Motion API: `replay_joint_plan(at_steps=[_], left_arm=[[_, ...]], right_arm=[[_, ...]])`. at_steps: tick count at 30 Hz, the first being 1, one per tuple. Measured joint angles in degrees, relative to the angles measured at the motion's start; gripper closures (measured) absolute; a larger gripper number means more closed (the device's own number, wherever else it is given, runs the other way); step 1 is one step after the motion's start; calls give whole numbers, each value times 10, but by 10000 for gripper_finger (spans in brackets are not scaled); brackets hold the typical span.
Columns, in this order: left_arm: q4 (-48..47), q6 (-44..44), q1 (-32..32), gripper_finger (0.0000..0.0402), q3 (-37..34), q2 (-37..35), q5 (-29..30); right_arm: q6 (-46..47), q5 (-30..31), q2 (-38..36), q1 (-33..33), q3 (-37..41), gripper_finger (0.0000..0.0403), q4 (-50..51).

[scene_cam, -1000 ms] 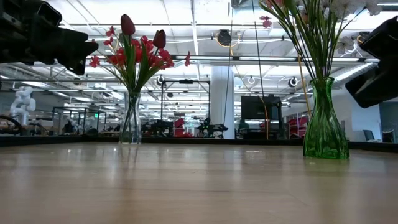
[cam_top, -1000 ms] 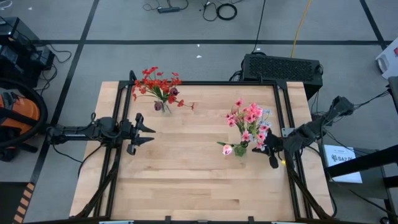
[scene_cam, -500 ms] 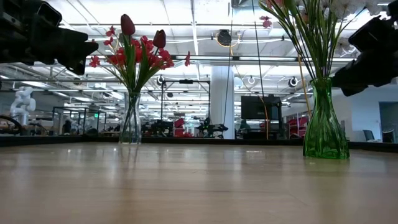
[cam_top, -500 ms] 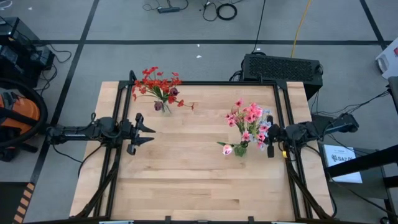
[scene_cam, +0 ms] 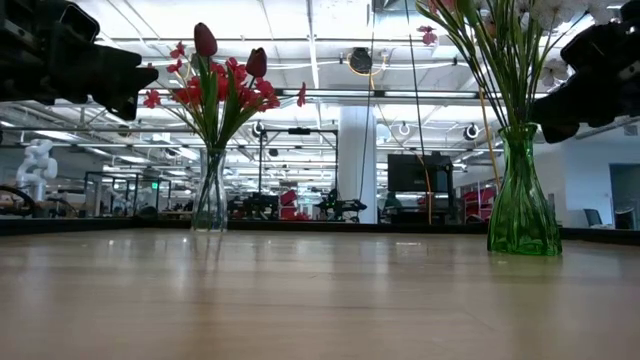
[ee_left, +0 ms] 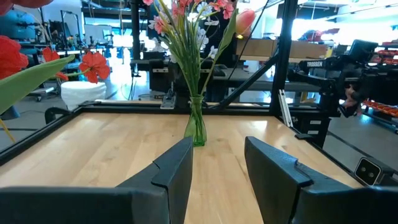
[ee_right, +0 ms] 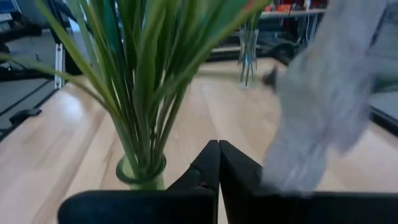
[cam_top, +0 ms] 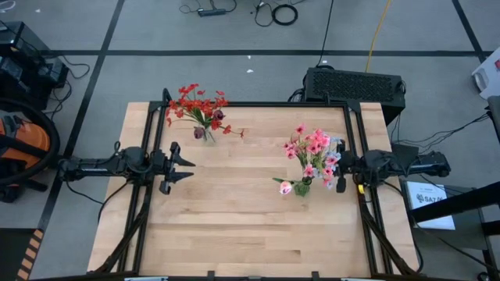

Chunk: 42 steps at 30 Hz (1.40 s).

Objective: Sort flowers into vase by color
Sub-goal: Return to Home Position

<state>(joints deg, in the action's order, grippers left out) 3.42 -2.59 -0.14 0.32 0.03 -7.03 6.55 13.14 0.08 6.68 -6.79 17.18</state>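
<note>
Sorting looks finished, so I judge this to be the return to rest. My right gripper [ee_right: 218, 144], fingers pressed together on nothing, hangs just beside the green glass vase [scene_cam: 522, 200]. Backing away calls for a straight retreat that brushes no stems. My left gripper [ee_left: 217, 146] waits at the wooden desk's [cam_top: 234, 226] left edge, fingers apart. There are two vases. The green one carries the pink and pale blossoms [cam_top: 312, 146]. The clear glass vase [scene_cam: 210, 195] carries the bright red flowers [cam_top: 195, 105] and two dark red tulips [scene_cam: 204, 40].
</note>
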Motion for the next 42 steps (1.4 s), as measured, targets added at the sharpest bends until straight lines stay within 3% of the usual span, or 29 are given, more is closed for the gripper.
replay_joint_plan(at_steps=[7,11,20,42], left_arm=[[1,0,0,249,0,0,0],[1,0,0,249,0,0,0],[1,0,0,249,0,0,0],[1,0,0,249,0,0,0]], right_arm=[[-15,1,0,-1,9,403,-55],[-36,-14,1,-2,59,403,-196],[-25,-82,1,-4,59,403,-190],[-23,-85,1,-4,59,403,-189]])
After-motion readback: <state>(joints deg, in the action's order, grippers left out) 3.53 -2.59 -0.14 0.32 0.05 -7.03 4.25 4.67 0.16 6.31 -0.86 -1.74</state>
